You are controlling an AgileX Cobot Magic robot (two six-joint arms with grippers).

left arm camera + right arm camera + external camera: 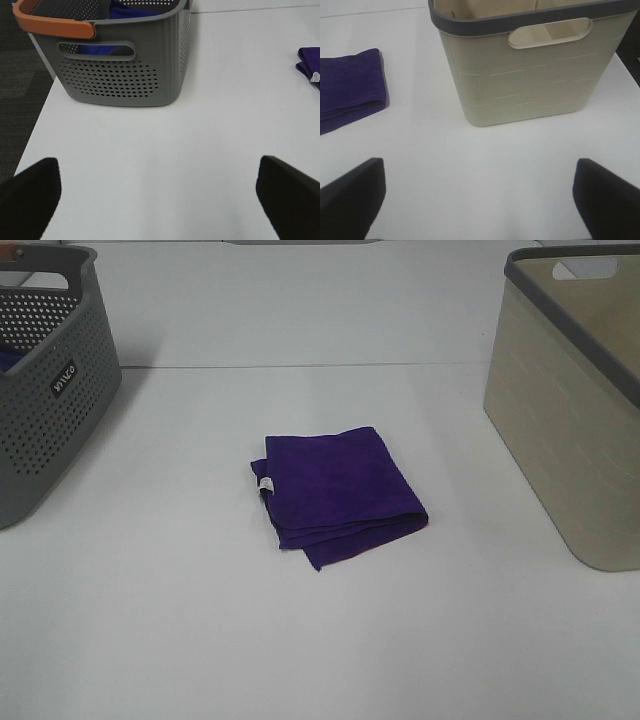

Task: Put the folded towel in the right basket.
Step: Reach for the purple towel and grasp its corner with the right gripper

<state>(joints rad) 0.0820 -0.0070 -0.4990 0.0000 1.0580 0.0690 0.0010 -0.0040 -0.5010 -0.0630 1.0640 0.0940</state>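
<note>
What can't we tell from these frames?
- Beige basket floor: hidden by its own walls, exterior and right wrist views.
- Grey basket contents: only blue cloth glimpsed, left wrist view.
- Towel tag text: too small.
- Left gripper and right gripper: cut off by frame edges.

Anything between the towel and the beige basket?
Nothing: only bare table between the folded towel and the beige basket, seen in the exterior high view.
</note>
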